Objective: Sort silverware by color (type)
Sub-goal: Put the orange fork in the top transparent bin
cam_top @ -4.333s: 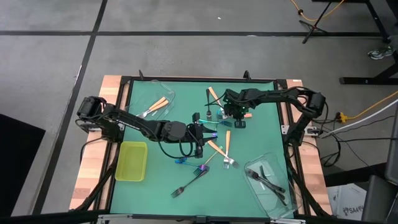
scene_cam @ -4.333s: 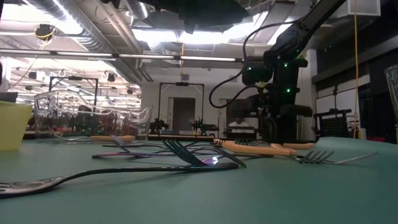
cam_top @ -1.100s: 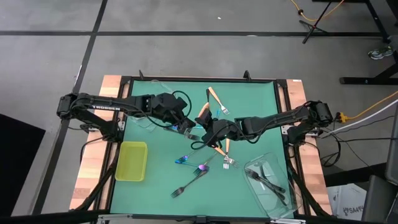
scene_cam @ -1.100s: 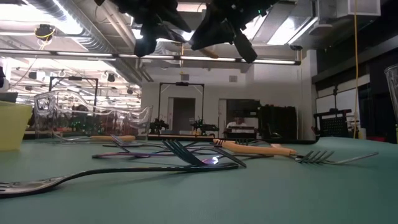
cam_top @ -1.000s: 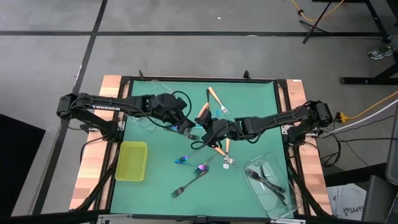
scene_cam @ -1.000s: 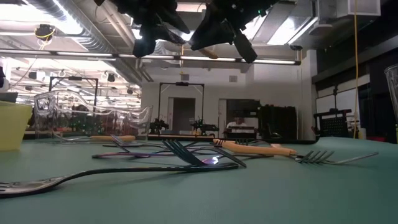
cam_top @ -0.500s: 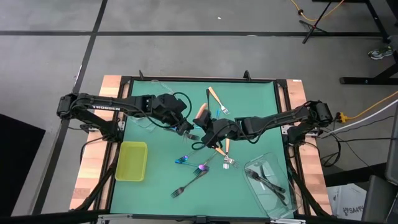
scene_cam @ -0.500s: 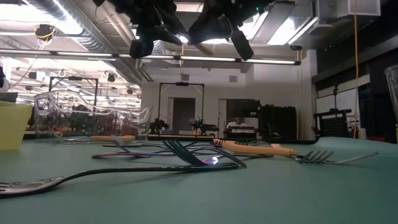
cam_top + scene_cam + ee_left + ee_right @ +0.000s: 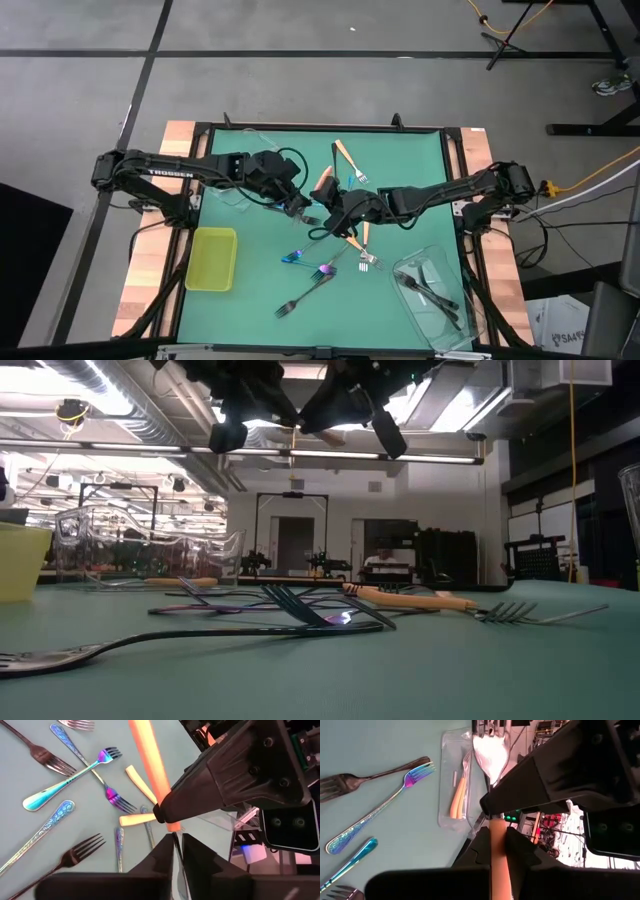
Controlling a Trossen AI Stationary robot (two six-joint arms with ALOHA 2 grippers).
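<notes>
Both grippers meet high above the table's middle on one orange-handled fork (image 9: 323, 183). My left gripper (image 9: 303, 207) comes from the left and my right gripper (image 9: 337, 206) from the right, each shut on it. In the low view they hang at the top edge, and the fork's handle (image 9: 335, 432) shows between them. Other forks lie flat on the green mat: orange-handled ones (image 9: 346, 158) (image 9: 353, 241), iridescent ones (image 9: 294, 257) (image 9: 324, 270) and a dark one (image 9: 295, 303). My left gripper pinches the fork's thin silver neck (image 9: 174, 842) between its two fingers. The orange handle (image 9: 146, 765) sticks out beyond the fingertips, lifted clear of the table. My right gripper pinches the orange handle (image 9: 497, 832) near its neck end, fingers along it. The silver head (image 9: 490, 751) points away past the left gripper's finger (image 9: 545, 780), clear of the table.
A clear tub (image 9: 251, 163) at the far left holds orange-handled forks. Another clear tub (image 9: 436, 291) at the near right holds dark forks. The yellow-green tray (image 9: 212, 258) sits near the left edge. Loose forks crowd the mat under both grippers.
Both grippers have stayed together above the mat's middle, both shut on the orange-handled fork. In the low view the fork's handle has crept slightly upward. Nothing on the mat has moved.
</notes>
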